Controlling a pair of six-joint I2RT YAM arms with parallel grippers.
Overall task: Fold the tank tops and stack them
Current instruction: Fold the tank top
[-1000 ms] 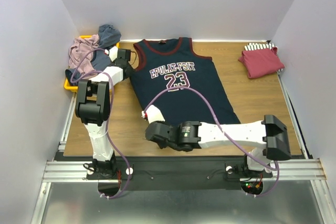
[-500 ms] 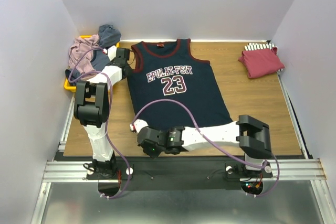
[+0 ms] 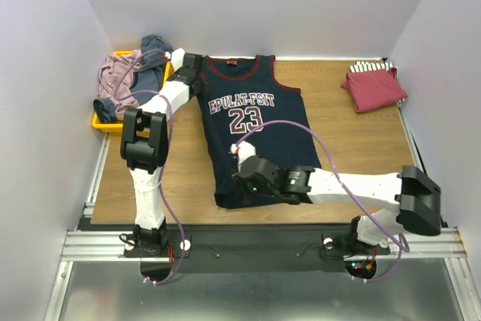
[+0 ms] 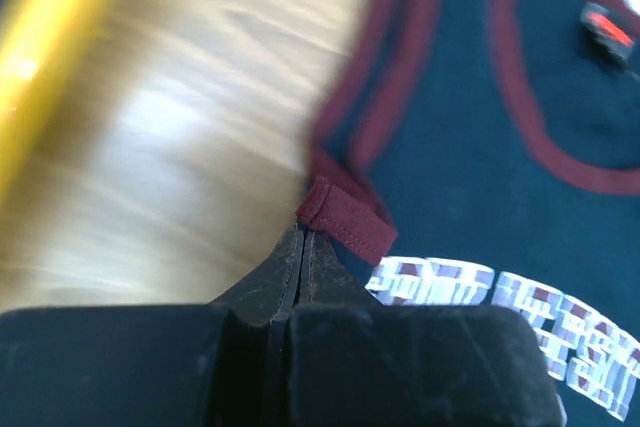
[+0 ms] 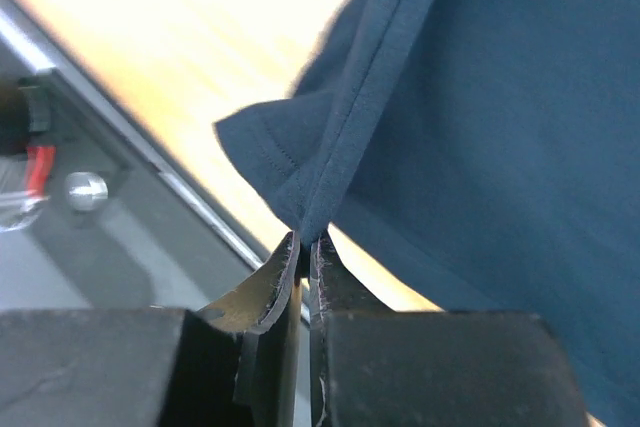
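Left hand (image 4: 303, 232) and right hand (image 5: 305, 237) pinch navy jersey (image 3: 252, 84).

The jersey (image 3: 259, 129) is soft, matt navy cloth with maroon trim, and its hem shows neat double stitching. The table (image 3: 353, 133) under it is smooth wood grain with a faint sheen. At upper left, the tray (image 3: 101, 120) is glossy yellow plastic. My left fingers (image 4: 285, 277) are matt black and scuffed at the edges. The rails (image 3: 98, 244) along the bottom are brushed metal.
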